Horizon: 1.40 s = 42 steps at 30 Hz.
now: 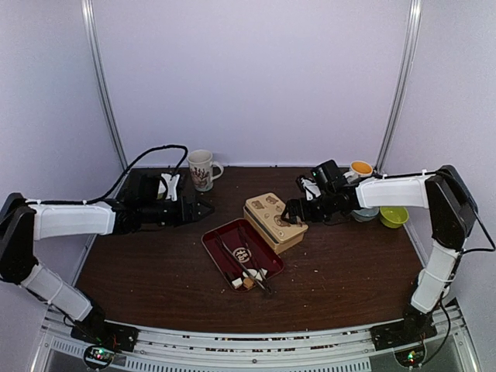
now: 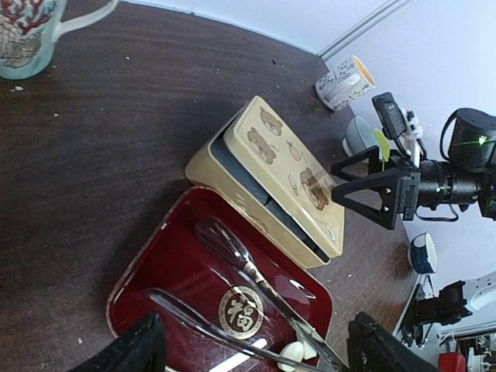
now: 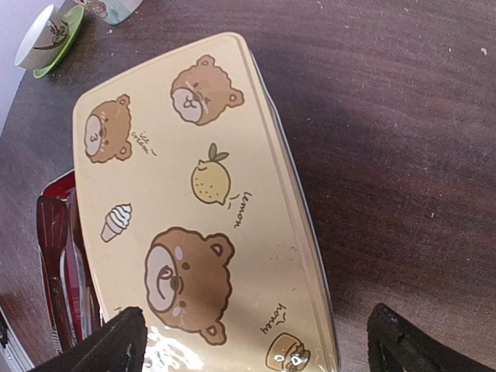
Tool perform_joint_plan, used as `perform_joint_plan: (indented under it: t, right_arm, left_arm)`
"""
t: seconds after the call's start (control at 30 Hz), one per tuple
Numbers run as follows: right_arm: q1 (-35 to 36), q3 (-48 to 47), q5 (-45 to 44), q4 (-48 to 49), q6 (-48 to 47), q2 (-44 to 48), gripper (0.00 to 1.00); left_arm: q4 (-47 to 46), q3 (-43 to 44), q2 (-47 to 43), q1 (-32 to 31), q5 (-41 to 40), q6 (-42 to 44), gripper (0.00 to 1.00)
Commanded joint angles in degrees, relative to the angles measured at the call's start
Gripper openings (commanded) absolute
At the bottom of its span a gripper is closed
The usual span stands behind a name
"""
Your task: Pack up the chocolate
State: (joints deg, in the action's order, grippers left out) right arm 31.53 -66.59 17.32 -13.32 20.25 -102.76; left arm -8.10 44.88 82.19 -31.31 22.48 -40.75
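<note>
At the near end of the red tray (image 1: 219, 242), the chocolate (image 1: 248, 281) pieces sit together. Right claw (image 1: 293, 215) hovers spread wide over the closed tan tin (image 1: 269, 215); left claw (image 1: 204, 208) hangs wide open above the counter (image 1: 147, 267), left of the tray.

The dark wood table (image 1: 341, 271) carries a red tray (image 1: 215, 242) near its middle, a tin (image 1: 271, 217) touching the tray's far side, and a mug (image 1: 201, 169) at the far edge. A cup (image 1: 361, 168), a grey bowl (image 1: 364, 213) and a green bowl (image 1: 394, 216) sit toward the far right corner.
</note>
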Motion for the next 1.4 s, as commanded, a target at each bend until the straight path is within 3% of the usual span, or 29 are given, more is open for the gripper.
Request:
perform_joint_plan:
  t: [0.0, 0.33, 1.0, 1.37]
  right_arm:
    - [0.2, -2.5, -0.2, 0.8, 1.5, -2.3, 1.0]
    - [0.2, 0.5, 7.7, 5.5, 3.5, -2.4, 1.0]
    - [0.7, 5.4, 12.5, 9.1, 5.9, 1.9, 1.0]
    - [0.7, 5.5, 13.2, 8.8, 5.6, 1.6, 0.98]
  left_arm:
    - [-2.7, 5.1, 5.4, -2.6, 2.2, -1.2, 0.83]
    - [-9.2, 11.9, 15.4, -6.7, 7.9, -4.3, 0.72]
    - [-4.3, 24.9, 27.8, -9.2, 7.3, -8.4, 0.68]
    - [-0.7, 26.4, 29.4, -9.3, 2.8, -10.4, 0.68]
